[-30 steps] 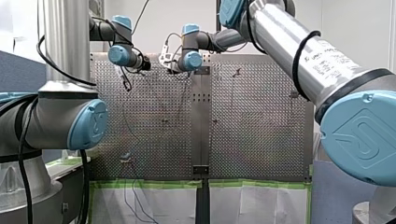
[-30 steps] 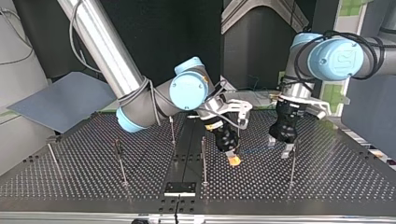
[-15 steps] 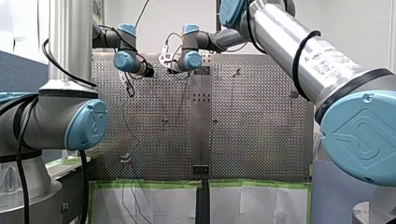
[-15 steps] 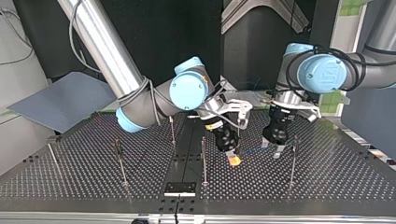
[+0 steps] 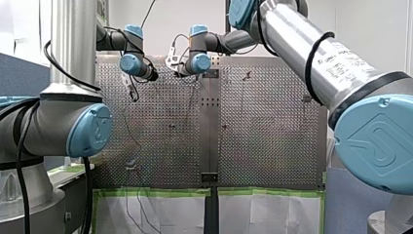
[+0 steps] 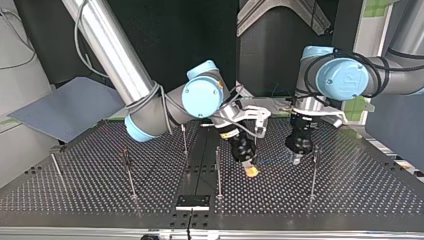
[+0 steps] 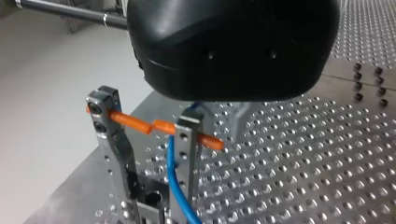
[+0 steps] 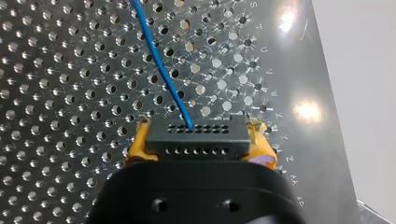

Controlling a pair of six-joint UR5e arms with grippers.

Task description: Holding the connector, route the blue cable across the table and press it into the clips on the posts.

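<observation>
In the right wrist view my right gripper (image 8: 198,142) has its yellow pads (image 8: 140,147) shut on the black connector (image 8: 196,135). The blue cable (image 8: 161,70) leaves the connector and runs ahead over the perforated plate. In the left wrist view my left gripper (image 7: 149,135) has its metal fingers (image 7: 109,126) drawn in until their orange pins meet, with the blue cable (image 7: 175,186) caught between them beside one finger. In the top view my right gripper (image 6: 250,170) is near the middle and my left gripper (image 6: 296,159) stands just to its right, both low over the table.
Several thin posts stand on the plate in the top view, one (image 6: 218,170) left of my right gripper and one (image 6: 313,172) right of my left gripper. Others (image 6: 129,172) are further left. A black plate (image 6: 192,201) sits at the near edge.
My left arm moved toward my right gripper and came down over the cable. Its fingers, spread wide earlier, have drawn together. My right gripper has held still with the connector.
</observation>
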